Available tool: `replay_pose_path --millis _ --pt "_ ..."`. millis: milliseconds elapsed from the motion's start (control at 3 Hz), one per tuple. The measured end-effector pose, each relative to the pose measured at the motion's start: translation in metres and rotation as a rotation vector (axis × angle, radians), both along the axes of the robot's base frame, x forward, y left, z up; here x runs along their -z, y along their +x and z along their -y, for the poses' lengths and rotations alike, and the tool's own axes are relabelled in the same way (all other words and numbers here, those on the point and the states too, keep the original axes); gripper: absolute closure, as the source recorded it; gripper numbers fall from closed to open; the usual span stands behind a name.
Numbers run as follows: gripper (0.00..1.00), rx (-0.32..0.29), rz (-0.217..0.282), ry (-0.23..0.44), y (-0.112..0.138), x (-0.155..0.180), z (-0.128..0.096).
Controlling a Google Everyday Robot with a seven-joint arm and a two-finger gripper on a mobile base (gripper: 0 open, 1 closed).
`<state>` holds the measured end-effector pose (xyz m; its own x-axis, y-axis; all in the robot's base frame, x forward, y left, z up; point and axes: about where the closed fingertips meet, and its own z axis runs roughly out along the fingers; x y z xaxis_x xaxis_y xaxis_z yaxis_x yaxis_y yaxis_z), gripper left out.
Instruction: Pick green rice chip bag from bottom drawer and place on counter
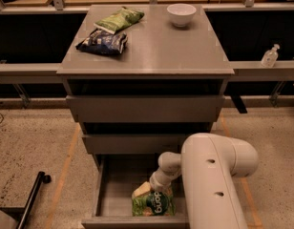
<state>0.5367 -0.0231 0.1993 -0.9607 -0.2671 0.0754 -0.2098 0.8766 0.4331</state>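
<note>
The green rice chip bag (153, 204) lies in the open bottom drawer (102, 191), near its front middle, with the white "dang" lettering facing up. A pale yellow patch (141, 190) shows at the bag's upper left corner. My white arm reaches down into the drawer from the right. The gripper (155, 187) is at the bag's top edge, right above it, mostly hidden by the wrist. The grey counter (156, 49) is the top of the cabinet, above the two shut upper drawers.
On the counter lie a paler green bag (119, 19), a dark blue bag (102, 42) and a white bowl (181, 13). A clear bottle (270, 56) stands on a ledge at the right. A black pole (32, 199) lies on the floor at the left.
</note>
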Motion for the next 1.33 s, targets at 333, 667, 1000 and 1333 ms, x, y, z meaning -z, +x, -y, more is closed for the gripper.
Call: replay_pose_path --millis 333,667,1000,1333 --pt "0.0 0.015 -0.014 0.021 -0.004 0.009 0.006" --pt "0.0 0.067 0.016 0.03 -0.004 0.004 0.026" --pt "0.0 0.114 0.038 0.029 -0.004 0.003 0.046" --pt "0.0 0.16 0.039 0.042 -0.002 0.013 0.065"
